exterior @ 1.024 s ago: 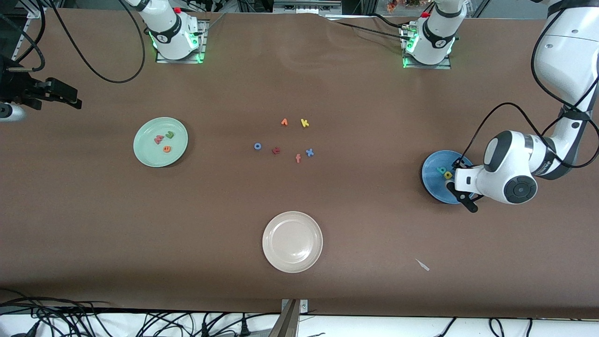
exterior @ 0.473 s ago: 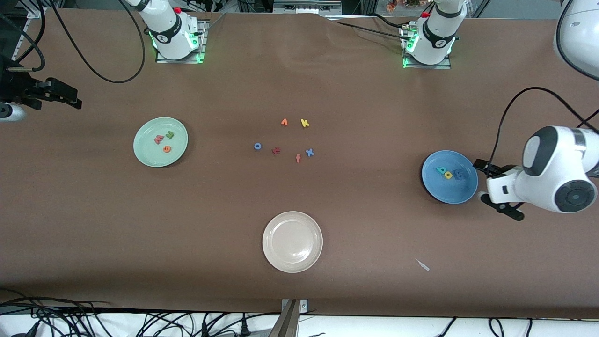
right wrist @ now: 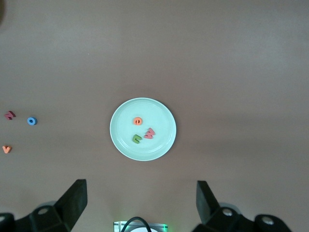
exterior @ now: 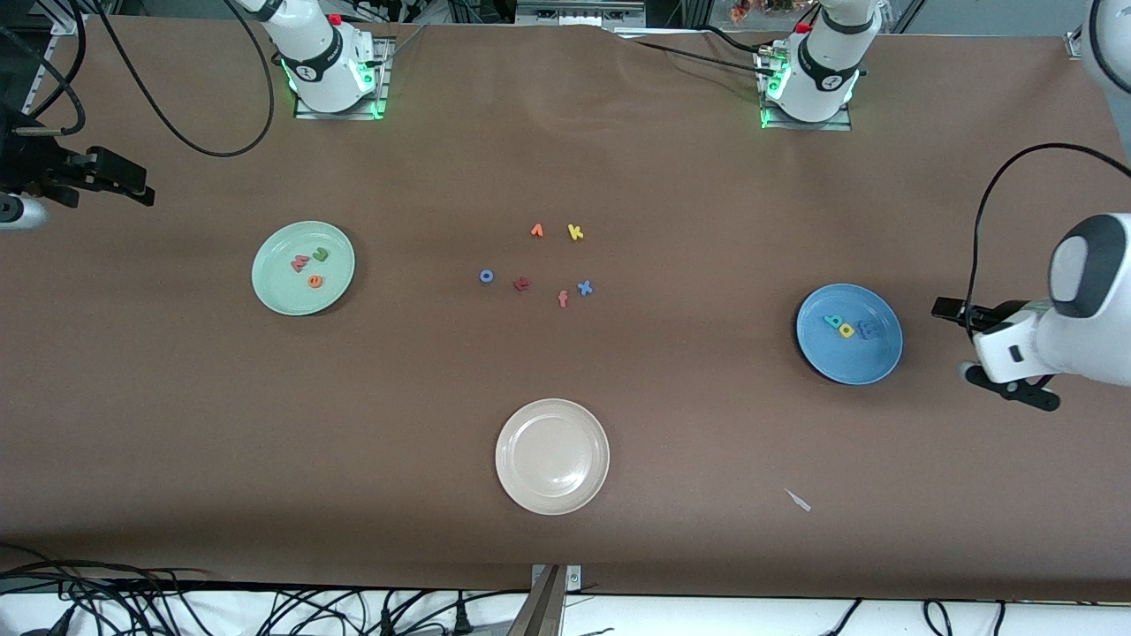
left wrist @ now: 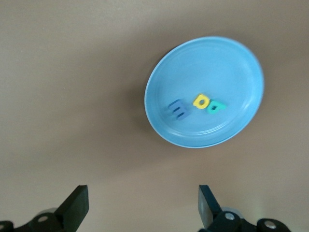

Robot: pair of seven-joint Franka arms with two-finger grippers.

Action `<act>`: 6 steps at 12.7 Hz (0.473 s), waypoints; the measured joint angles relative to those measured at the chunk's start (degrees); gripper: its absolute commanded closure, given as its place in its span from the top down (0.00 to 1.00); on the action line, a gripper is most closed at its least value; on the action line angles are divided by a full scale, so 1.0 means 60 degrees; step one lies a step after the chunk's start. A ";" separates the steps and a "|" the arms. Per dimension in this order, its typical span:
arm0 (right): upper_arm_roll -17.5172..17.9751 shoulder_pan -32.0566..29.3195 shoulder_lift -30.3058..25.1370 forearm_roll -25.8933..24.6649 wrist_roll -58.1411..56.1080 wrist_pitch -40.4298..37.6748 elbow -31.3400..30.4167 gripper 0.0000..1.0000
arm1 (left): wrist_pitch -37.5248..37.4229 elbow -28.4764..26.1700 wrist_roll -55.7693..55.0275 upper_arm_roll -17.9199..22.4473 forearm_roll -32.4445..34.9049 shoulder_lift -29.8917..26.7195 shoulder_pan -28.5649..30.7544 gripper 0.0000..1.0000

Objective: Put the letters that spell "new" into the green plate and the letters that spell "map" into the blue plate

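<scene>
**Letters for "map" and "new" both lie in their plates**

Letters aside, nearest the front camera sits the cream-white plate [exterior: 552, 456], bare, with a small pale scrap [exterior: 798, 500] on the table toward the left arm's end.

Farther from the camera, the blue plate [exterior: 849, 333] lies toward the left arm's end and carries the blue "m" [exterior: 869, 330], the yellow "p" [exterior: 846, 329] and the teal "a" [exterior: 831, 321] in a close row. The left gripper [exterior: 998, 353] hangs over bare table just beside that plate, toward the table's end, jaws spread wide with nothing between them; its wrist view shows the plate well clear of the fingers [left wrist: 75, 207].

The green plate [exterior: 303, 268] lies toward the right arm's end and carries the salmon-pink "w" [exterior: 300, 262], the green "n" [exterior: 321, 254] and the orange "e" [exterior: 315, 282]. The right gripper [right wrist: 140, 205] is high over it, jaws wide and empty, and that arm waits.

Between the plates the leftover letters are scattered: the blue "o" [exterior: 486, 276], the dark red letter [exterior: 521, 283], the orange-red "f" [exterior: 563, 299], the blue "x" [exterior: 584, 287], an orange letter [exterior: 536, 230] and the yellow "k" [exterior: 575, 232].

By my reading both words are placed. The step in hand is the left arm's retreat: best done by lifting clear and away from the blue plate, without brushing its rim, and leaving the spare letters alone.
</scene>
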 measured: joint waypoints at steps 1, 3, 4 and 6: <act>0.0001 0.0000 0.0000 0.0000 0.0000 -0.0001 0.0000 1.00 | 0.0063 -0.0081 -0.0108 0.0343 -0.0596 -0.0378 -0.0079 1.00; 0.0002 0.0002 0.0000 0.0000 0.0000 -0.0001 -0.0001 1.00 | 0.0766 -0.0782 -0.0319 0.1708 -0.1697 -0.1528 -0.0810 1.00; 0.0002 0.0002 0.0000 0.0000 0.0000 -0.0002 -0.0002 1.00 | 0.1274 -0.1353 -0.0548 0.2296 -0.2369 -0.2207 -0.1191 1.00; 0.0004 0.0005 0.0001 0.0000 0.0000 -0.0002 -0.0003 1.00 | 0.1842 -0.2310 -0.1225 0.3224 -0.3063 -0.3590 -0.2165 1.00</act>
